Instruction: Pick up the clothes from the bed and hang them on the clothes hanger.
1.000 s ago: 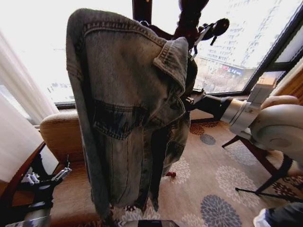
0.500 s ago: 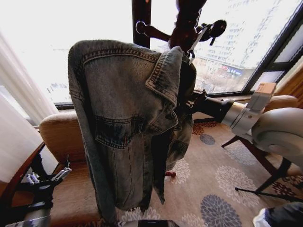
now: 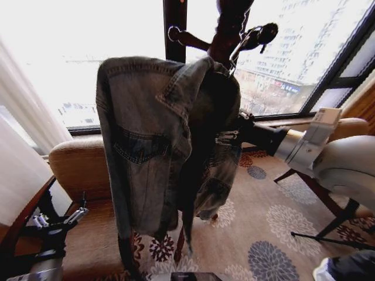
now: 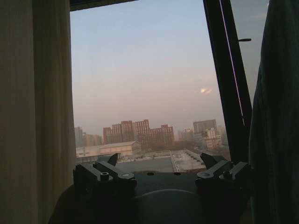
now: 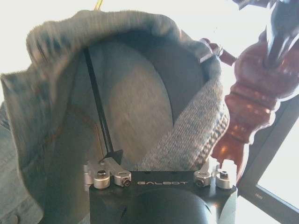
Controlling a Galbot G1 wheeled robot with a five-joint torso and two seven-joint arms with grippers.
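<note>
Presently the right gripper point(image 5: 159, 175) stands spread wide inside the denim jacket point(image 3: 158, 146), beside the clothes hanger point(image 5: 98, 100), having let go at the wooden stand point(image 3: 228, 29); left gripper point(image 4: 161, 175) parked open, low

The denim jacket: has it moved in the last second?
Yes. The denim jacket has dropped lower against the dark wooden coat stand, its top now below the stand's pegs.

A dark turned-wood coat stand point(image 3: 229, 23) carried the denim jacket point(image 3: 152, 140) above a floral carpet point(image 3: 263, 234), beside a tan armchair point(image 3: 76, 164).
</note>
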